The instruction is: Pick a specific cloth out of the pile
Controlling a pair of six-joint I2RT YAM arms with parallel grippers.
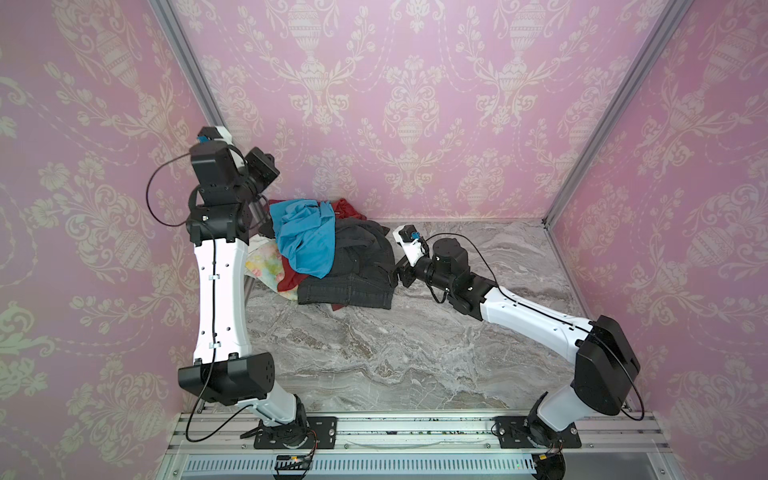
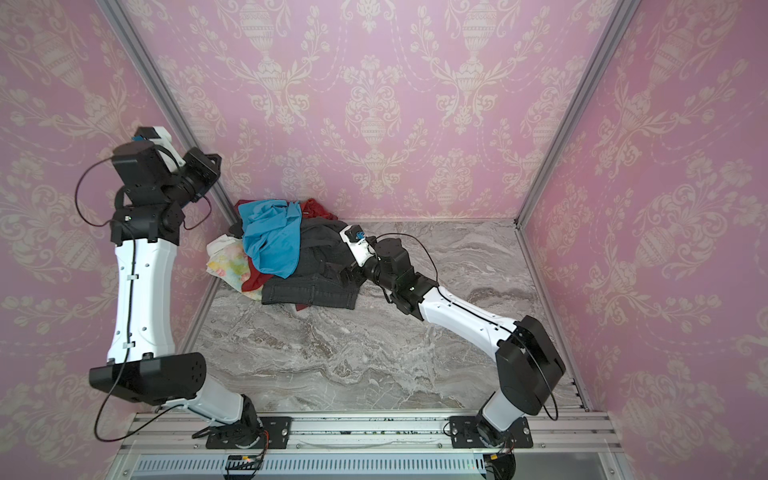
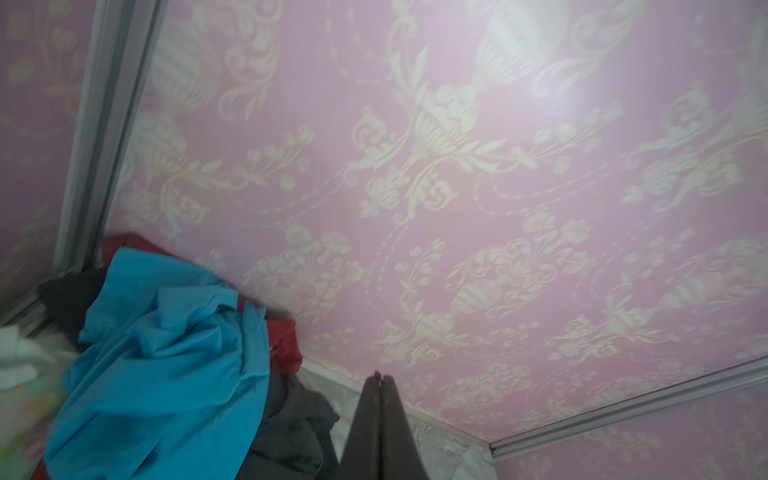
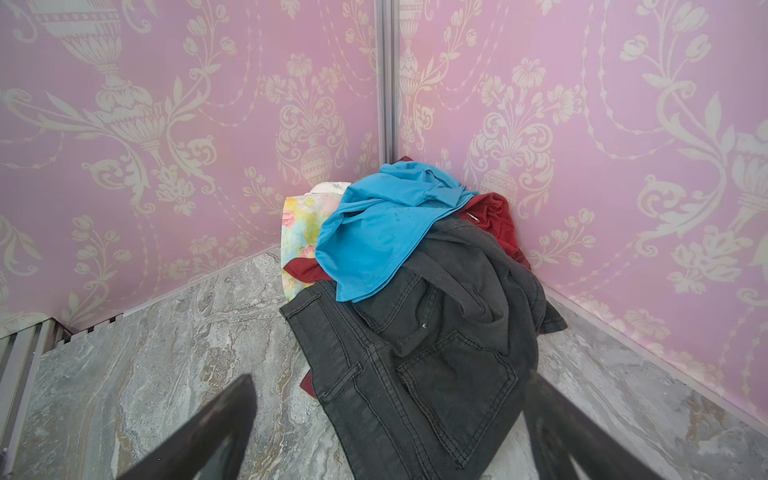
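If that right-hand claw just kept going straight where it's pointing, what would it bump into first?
Most likely the dark grey jeans at the front of the pile: in its wrist view the open right gripper points straight at them.

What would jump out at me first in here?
A heap of crumpled clothes sits in the far left corner of the grey marble tabletop, a bright blue shirt draped over dark grey denim jeans. Pink wallpaper with cream urn patterns covers the walls. The right gripper hangs wide open before the jeans; the left gripper is shut, raised beside the heap.
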